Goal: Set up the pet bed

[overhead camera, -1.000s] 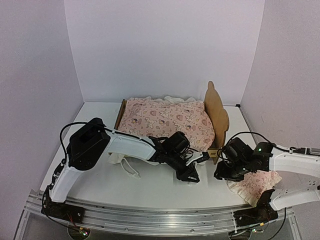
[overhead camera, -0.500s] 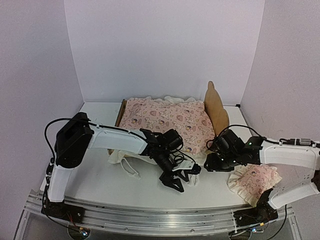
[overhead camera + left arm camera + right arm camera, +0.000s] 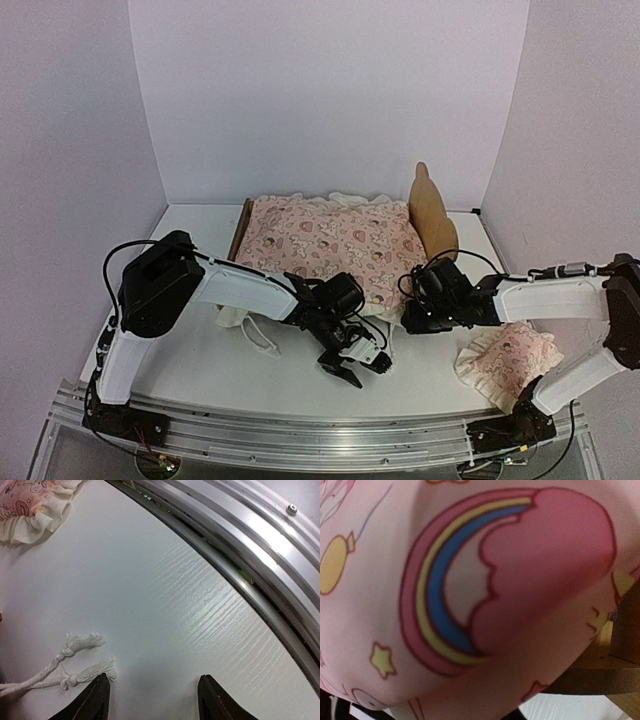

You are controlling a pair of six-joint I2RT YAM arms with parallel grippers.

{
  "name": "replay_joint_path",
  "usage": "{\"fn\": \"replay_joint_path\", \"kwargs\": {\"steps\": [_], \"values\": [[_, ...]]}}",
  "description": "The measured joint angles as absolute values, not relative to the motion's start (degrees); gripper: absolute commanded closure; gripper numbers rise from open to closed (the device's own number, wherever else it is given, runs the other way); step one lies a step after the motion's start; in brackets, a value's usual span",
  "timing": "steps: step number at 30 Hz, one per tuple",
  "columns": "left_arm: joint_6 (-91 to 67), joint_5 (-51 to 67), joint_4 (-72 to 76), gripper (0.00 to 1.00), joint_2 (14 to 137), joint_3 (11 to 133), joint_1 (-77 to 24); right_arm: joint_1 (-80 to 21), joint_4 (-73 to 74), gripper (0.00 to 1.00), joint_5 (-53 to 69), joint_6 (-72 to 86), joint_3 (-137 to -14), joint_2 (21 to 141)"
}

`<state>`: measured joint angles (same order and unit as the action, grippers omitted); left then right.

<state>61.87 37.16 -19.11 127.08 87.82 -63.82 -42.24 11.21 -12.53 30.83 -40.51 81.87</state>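
Note:
The pet bed stands at the back centre, its plywood headboard [image 3: 432, 215] upright on the right. The pink printed cover [image 3: 330, 243] lies over it and hides the base. My left gripper [image 3: 352, 365] is open and empty low over the table in front of the bed. In the left wrist view [image 3: 152, 697] two knotted white cord ends [image 3: 80, 657] lie by its left finger. My right gripper [image 3: 415, 316] is at the cover's near right corner. In the right wrist view the cover [image 3: 470, 595] fills the frame and hides the fingers; a bit of wooden frame [image 3: 620, 672] shows.
The small pink ruffled pillow [image 3: 508, 362] lies on the table at the front right. A pink ruffled cloth edge [image 3: 30, 505] shows far in the left wrist view. The aluminium rail [image 3: 320, 435] runs along the front edge. Cream ruffle and a cord loop [image 3: 262, 340] hang at the bed's near left.
My right gripper has moved left, from beside the pillow to the cover's near right corner. My left gripper has dropped toward the front of the table.

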Motion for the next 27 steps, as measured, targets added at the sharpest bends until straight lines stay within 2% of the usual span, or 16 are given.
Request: {"fn": "replay_joint_path", "kwargs": {"steps": [8, 14, 18, 21, 27], "values": [[64.6, 33.9, -12.8, 0.37, 128.8, 87.5, -63.8, -42.1, 10.1, 1.00, -12.3, 29.5, -40.5, 81.7], [66.3, 32.9, -8.6, 0.38, 129.3, 87.2, -63.8, -41.4, 10.7, 1.00, -12.2, 28.3, -41.6, 79.9], [67.9, 32.7, -6.3, 0.44, 129.8, 87.2, -63.8, -41.0, 12.1, 1.00, -12.0, 27.4, -44.0, 79.2], [69.3, 32.2, -5.1, 0.54, 130.0, 87.0, -63.8, -40.9, 14.0, 1.00, -11.4, 27.0, -45.5, 79.2], [71.6, 30.1, -1.5, 0.94, 130.5, 85.5, -63.8, -40.6, 16.1, 1.00, -10.6, 26.1, -49.2, 79.2]]}}
